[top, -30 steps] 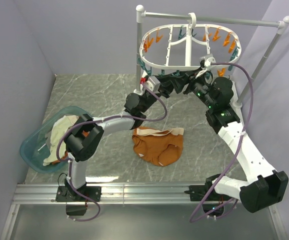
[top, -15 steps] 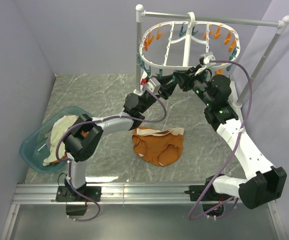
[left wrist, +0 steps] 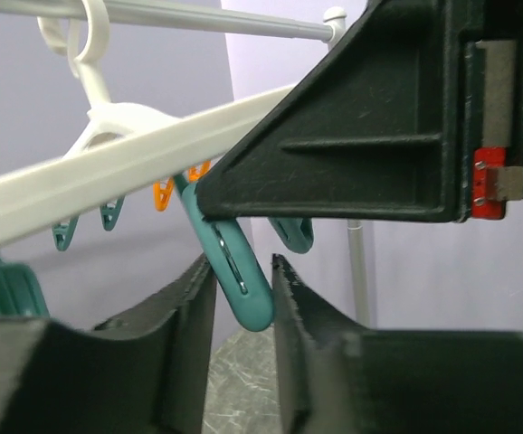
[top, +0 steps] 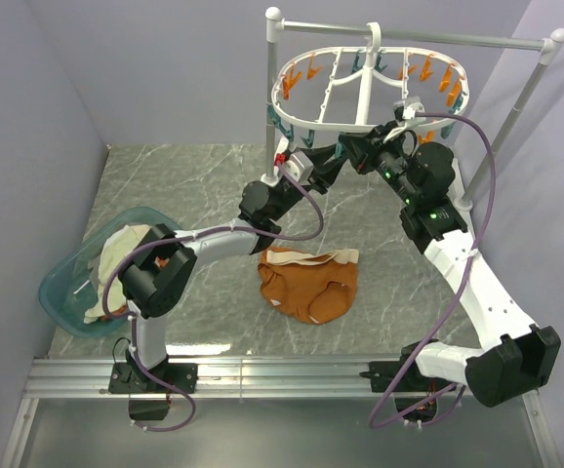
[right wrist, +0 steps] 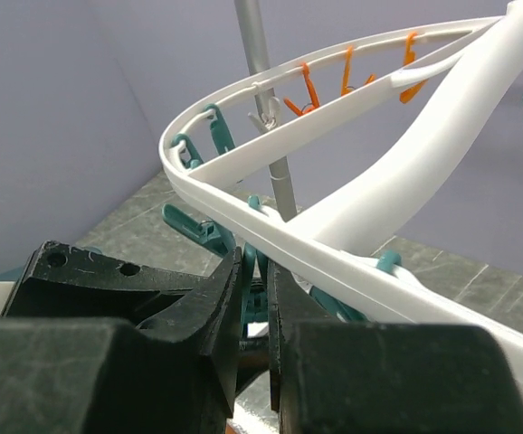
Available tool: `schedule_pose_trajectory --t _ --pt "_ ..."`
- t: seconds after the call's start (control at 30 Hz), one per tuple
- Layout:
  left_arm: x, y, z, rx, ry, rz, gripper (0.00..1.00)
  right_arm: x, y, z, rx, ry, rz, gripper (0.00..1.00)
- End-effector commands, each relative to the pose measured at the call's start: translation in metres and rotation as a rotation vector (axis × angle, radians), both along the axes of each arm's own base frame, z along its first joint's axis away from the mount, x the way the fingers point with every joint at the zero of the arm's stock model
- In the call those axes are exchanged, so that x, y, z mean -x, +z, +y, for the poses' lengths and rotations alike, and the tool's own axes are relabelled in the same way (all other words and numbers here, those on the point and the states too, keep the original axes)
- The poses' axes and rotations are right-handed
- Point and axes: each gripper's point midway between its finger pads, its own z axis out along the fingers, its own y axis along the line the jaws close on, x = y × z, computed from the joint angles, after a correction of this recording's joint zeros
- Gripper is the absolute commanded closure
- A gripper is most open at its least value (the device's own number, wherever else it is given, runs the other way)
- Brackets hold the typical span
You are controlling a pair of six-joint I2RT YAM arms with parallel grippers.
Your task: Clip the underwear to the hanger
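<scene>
**Underwear [top: 308,283] flat on the table [top: 184,175], both arms up at the hanger [top: 364,97]**

Neither arm has the garment. The rust-orange briefs lie spread on the marble between the two arm bases, waistband toward the far side, well apart from both grippers. The hanger hangs by its hook from the pole stand [top: 428,40] at the back. Both arms reach up to its near rim and meet there almost nose to nose.

In the left wrist view, the left gripper [left wrist: 243,265] clasps a teal clothespin [left wrist: 230,246] that dangles from the white rim, one finger against each side of it. The right gripper [right wrist: 254,262] has its jaws drawn almost together just under the rim, with a sliver of teal plastic [right wrist: 253,282] in the narrow slot. Whether it truly pinches that piece I cannot tell.

The step in hand looks like work on the peg itself, finding or steadying it. The fetching of the cloth is not yet done, so the task seems to be at an early stage.

The next move probably calls for one arm to let go and drop to the table. It would pinch the briefs at the cream waistband and lift that edge to the held peg. The other arm would squeeze the peg's handles so that its mouth opens. The hanger swings freely on its hook, so any push may shift the peg away.
</scene>
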Motion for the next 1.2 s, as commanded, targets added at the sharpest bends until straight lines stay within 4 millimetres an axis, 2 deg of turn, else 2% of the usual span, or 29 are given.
schedule_pose_trajectory --t 0.0,0.1,0.13,0.3,0.33,0.43,0.8,0.93,1.0,1.13,1.17 --pt "0.031 0.046 0.0 0.059 -0.06 -0.099 0.7 0.01 0.008 0.013 -0.012 0.076 -0.008 0.97" --pt "0.028 0.048 0.001 0.066 -0.048 -0.093 0.8 0.009 0.004 0.014 -0.005 0.081 0.004 0.94" --pt "0.029 0.047 0.002 0.067 -0.049 -0.095 0.82 0.008 0.003 0.013 -0.005 0.075 0.011 0.89" --pt "0.032 0.046 0.005 0.074 -0.054 -0.107 0.92 0.0 0.0 0.012 -0.014 0.052 0.036 0.74" --pt "0.033 0.045 0.005 0.073 -0.055 -0.11 0.94 -0.001 -0.001 0.012 -0.018 0.048 0.04 0.68" --pt "0.035 0.045 0.006 0.061 -0.046 -0.145 0.99 -0.004 -0.003 0.013 -0.032 0.047 0.055 0.61" --pt "0.042 0.043 0.005 0.063 -0.07 -0.159 1.0 -0.013 0.0 0.017 -0.075 0.045 0.082 0.52" --pt "0.041 0.044 0.005 0.062 -0.067 -0.157 1.0 -0.01 0.004 0.017 -0.091 0.054 0.07 0.65" --pt "0.037 0.041 0.005 0.058 -0.06 -0.14 1.0 -0.009 0.006 0.016 -0.102 0.055 0.074 0.67" --pt "0.031 0.038 0.007 0.047 -0.048 -0.12 1.0 -0.007 0.013 0.013 -0.125 0.042 0.082 0.53" --pt "0.031 0.038 0.007 0.047 -0.048 -0.12 1.0 -0.006 0.014 0.012 -0.128 0.038 0.079 0.52"
